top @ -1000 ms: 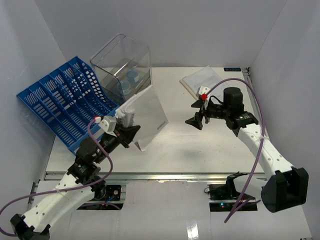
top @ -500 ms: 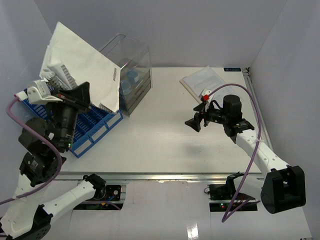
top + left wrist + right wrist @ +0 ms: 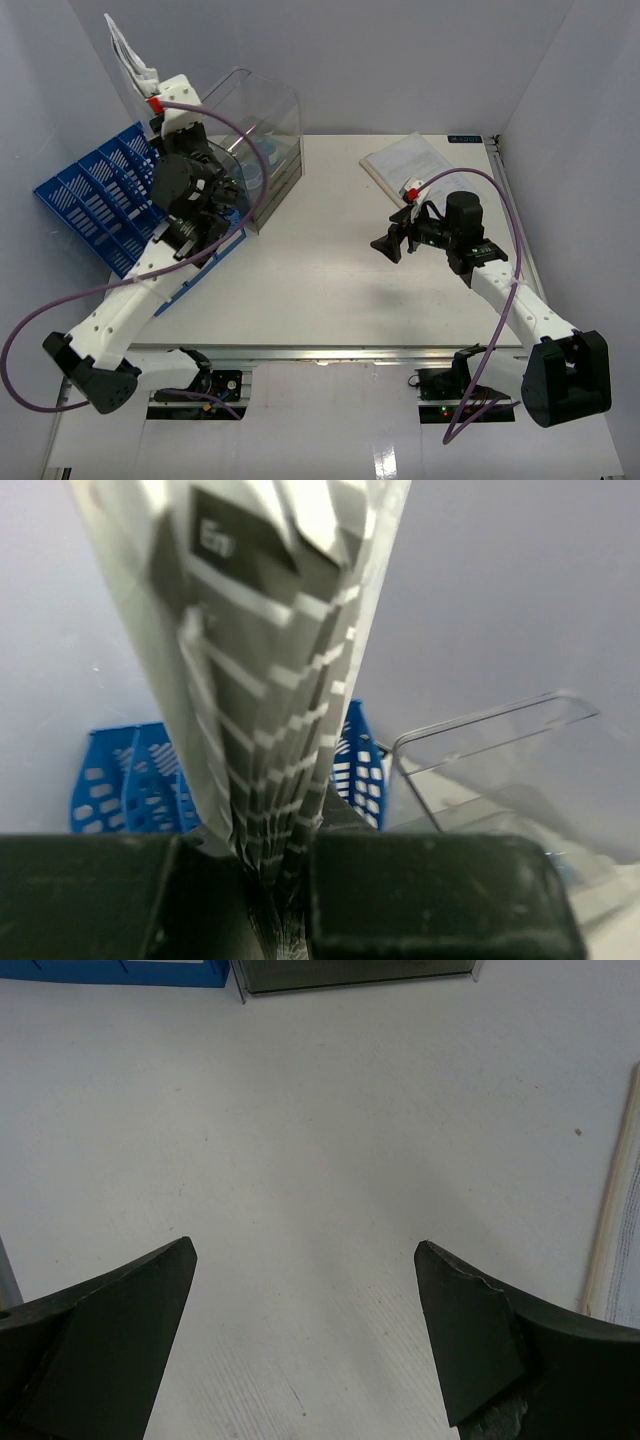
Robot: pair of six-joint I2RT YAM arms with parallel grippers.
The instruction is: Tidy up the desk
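I count one clear bin (image 3: pixel 262 115) at the far left of the desk (image 3: pixel 330 290), with something pale blue (image 3: pixel 262 158) inside it (too blurred for me to name). One blue slotted rack (image 3: pixel 92 198) stands just beside the bin at the desk's left edge. The white desk lies under both arms. My left gripper (image 3: pixel 272 880) pinches one bundle of white papers (image 3: pixel 265 660), held high above the rack. Only its wrist view shows the bundle's striped edges. My right gripper (image 3: pixel 305 1290) hangs spread wide over bare desk. Only the overhead view shows the whole of the one booklet (image 3: pixel 405 160), lying far right.
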